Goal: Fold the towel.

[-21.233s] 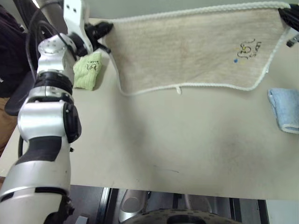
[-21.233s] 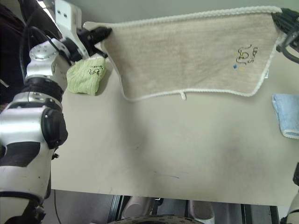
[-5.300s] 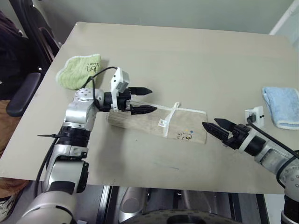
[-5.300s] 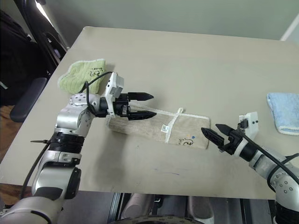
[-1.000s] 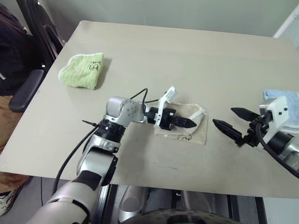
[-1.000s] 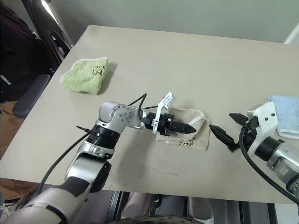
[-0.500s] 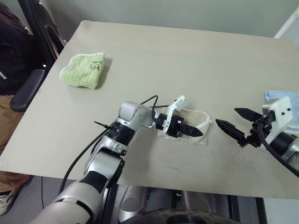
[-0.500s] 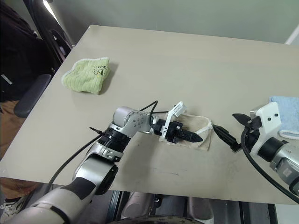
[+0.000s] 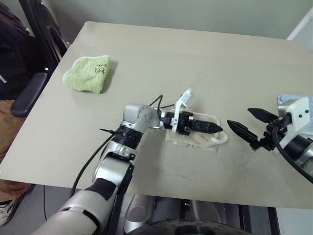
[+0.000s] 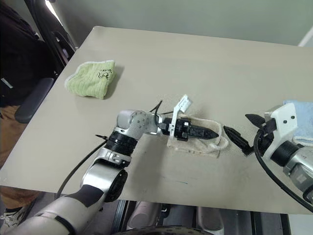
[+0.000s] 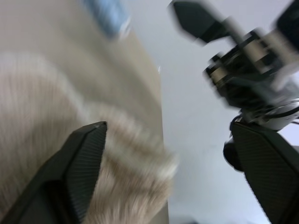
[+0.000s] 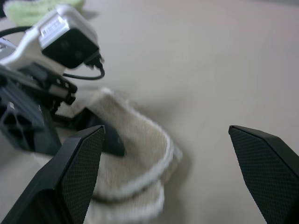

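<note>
I am holding my left gripper (image 10: pixel 208 133) level over the towel (image 10: pixel 204 145), fingers spread wide and pinching nothing; the towel is lying as a small folded bundle near the table's (image 10: pixel 161 73) front edge, its looped end toward my right side. I am judging the last fold as laid, with release the step in hand. My right gripper (image 10: pixel 242 131) is hanging just beside that end, fingers spread and empty. The next move is calling for lifting my left gripper clear without dragging the top layer. Farther back, a green towel (image 10: pixel 90 78) is lying well apart.
</note>
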Motion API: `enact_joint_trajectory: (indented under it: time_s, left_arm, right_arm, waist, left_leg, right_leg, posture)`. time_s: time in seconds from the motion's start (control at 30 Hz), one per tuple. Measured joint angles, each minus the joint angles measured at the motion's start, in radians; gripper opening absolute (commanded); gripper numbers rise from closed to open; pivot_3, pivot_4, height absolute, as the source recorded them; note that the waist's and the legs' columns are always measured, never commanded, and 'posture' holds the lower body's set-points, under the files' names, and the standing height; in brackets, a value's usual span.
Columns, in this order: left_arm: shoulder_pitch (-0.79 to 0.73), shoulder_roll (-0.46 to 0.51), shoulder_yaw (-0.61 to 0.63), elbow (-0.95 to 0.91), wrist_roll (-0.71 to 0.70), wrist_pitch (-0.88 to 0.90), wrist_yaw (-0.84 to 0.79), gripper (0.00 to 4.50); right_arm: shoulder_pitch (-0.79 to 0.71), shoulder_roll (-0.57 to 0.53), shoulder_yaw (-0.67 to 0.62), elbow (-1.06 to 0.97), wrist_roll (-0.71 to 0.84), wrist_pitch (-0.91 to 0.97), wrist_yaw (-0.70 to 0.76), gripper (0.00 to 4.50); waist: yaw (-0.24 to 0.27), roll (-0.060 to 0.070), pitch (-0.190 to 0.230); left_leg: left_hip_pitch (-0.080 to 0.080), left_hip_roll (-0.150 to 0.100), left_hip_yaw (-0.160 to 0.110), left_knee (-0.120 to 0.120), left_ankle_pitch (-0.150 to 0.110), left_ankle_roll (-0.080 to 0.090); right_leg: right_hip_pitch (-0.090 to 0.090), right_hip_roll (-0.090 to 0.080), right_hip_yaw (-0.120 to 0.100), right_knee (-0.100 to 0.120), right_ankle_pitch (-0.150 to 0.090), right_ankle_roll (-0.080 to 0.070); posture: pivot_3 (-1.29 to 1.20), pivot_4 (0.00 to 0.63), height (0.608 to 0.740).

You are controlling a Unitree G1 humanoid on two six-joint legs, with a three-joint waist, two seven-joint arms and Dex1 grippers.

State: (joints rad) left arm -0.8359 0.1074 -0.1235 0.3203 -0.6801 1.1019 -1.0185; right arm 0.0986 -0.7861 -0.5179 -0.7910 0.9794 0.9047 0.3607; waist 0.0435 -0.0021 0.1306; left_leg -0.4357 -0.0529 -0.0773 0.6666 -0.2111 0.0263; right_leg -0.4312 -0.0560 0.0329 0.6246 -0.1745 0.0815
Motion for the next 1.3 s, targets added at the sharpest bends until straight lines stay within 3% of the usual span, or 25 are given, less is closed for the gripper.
enact_joint_trajectory:
  time_s: [0.07,0.13,0.2,0.33,0.47,0.53,0.6,0.77,1.0,1.1,1.3]
  left_arm:
    - [0.003,0.012,0.049,-0.072,-0.017,-0.064,-0.009,4.46]
    - [0.012,0.063,0.058,-0.136,-0.012,-0.108,-0.025,4.5]
    - [0.041,0.134,0.038,-0.183,0.044,-0.2,-0.031,4.11]
    - [0.133,0.243,0.011,-0.224,0.14,-0.395,-0.09,2.8]
    - [0.194,0.289,-0.002,-0.238,0.183,-0.532,-0.145,1.29]
    - [0.226,0.288,-0.004,-0.238,0.198,-0.588,-0.156,0.59]
    - [0.25,0.278,-0.016,-0.232,0.217,-0.65,-0.173,0.01]
    - [0.296,0.208,-0.073,-0.119,0.294,-0.871,-0.225,0.01]
    - [0.309,0.166,-0.165,0.104,0.445,-1.147,-0.265,0.01]
    - [0.304,0.162,-0.183,0.149,0.473,-1.182,-0.27,0.01]
    - [0.285,0.178,-0.192,0.166,0.485,-1.166,-0.323,0.01]
  right_arm:
    - [-0.005,-0.001,0.015,0.003,0.002,-0.011,0.019,4.5]
    - [-0.014,-0.001,0.043,0.01,0.008,-0.018,0.041,4.11]
    - [-0.034,0.002,0.073,0.015,0.02,-0.024,0.058,3.56]
    - [-0.118,0.05,0.154,0.059,0.026,-0.042,0.062,2.13]
    - [-0.183,0.11,0.237,0.119,0.009,-0.069,0.061,0.69]
    - [-0.2,0.138,0.287,0.146,-0.016,-0.08,0.061,0.01]
    - [-0.21,0.167,0.33,0.173,-0.044,-0.091,0.062,0.0]
    - [-0.224,0.243,0.417,0.24,-0.114,-0.142,0.071,0.0]
    - [-0.15,0.332,0.561,0.401,-0.378,-0.347,0.09,0.0]
    - [-0.118,0.362,0.625,0.522,-0.549,-0.523,0.084,0.0]
    - [-0.106,0.391,0.656,0.58,-0.649,-0.624,0.091,0.0]
  waist:
    - [0.0,0.0,0.0]
    - [-0.001,0.0,0.0]
    - [-0.007,0.001,0.0]
    - [-0.012,0.001,0.0]
    - [-0.006,0.001,0.0]
    - [-0.006,0.001,0.0]
    - [-0.005,0.001,0.0]
    - [-0.007,0.001,-0.001]
    - [-0.009,0.002,-0.001]
    - [-0.009,0.003,-0.001]
    - [-0.015,0.005,-0.005]
  left_leg:
    - [0.0,0.0,0.0,0.0,0.0,0.0]
    - [0.0,0.0,0.0,0.0,0.0,0.0]
    - [0.001,0.0,0.0,0.0,-0.001,0.001]
    - [0.0,0.0,-0.001,0.001,0.0,0.001]
    - [0.0,-0.001,-0.002,0.001,-0.001,0.002]
    - [-0.001,-0.002,-0.003,0.001,-0.002,0.003]
    - [-0.001,-0.002,-0.003,0.001,-0.002,0.003]
    - [-0.001,-0.002,-0.003,0.002,-0.004,0.003]
    - [-0.001,-0.001,-0.004,0.002,-0.006,0.005]
    - [0.0,-0.001,-0.004,0.002,-0.012,0.008]
    - [0.014,0.0,-0.005,0.001,-0.021,-0.001]
  right_leg:
    - [0.0,0.0,0.0,0.0,0.0,0.001]
    - [0.0,0.0,0.0,0.0,-0.001,0.001]
    - [0.0,0.0,0.001,0.0,-0.001,0.001]
    - [0.0,0.0,0.001,0.0,0.0,0.0]
    - [0.0,0.0,0.001,0.0,0.0,-0.001]
    - [0.0,0.0,0.001,0.0,0.006,-0.011]
    - [-0.001,-0.001,0.0,0.0,0.006,-0.012]
    - [-0.001,-0.001,0.0,-0.001,0.007,-0.014]
    - [-0.001,-0.001,-0.002,0.0,0.009,-0.017]
    - [0.0,-0.002,-0.003,-0.001,0.01,-0.018]
    - [0.015,-0.001,-0.003,-0.005,0.005,-0.028]
  posture:
    - [0.0,0.15,0.733]
    - [0.0,0.15,0.733]
    - [0.0,0.15,0.733]
    - [0.0,0.15,0.733]
    - [0.0,0.15,0.733]
    - [0.0,0.15,0.733]
    - [0.0,0.15,0.733]
    - [0.0,0.15,0.733]
    - [0.0,0.15,0.733]
    - [0.0,0.15,0.733]
    - [0.0,0.15,0.733]
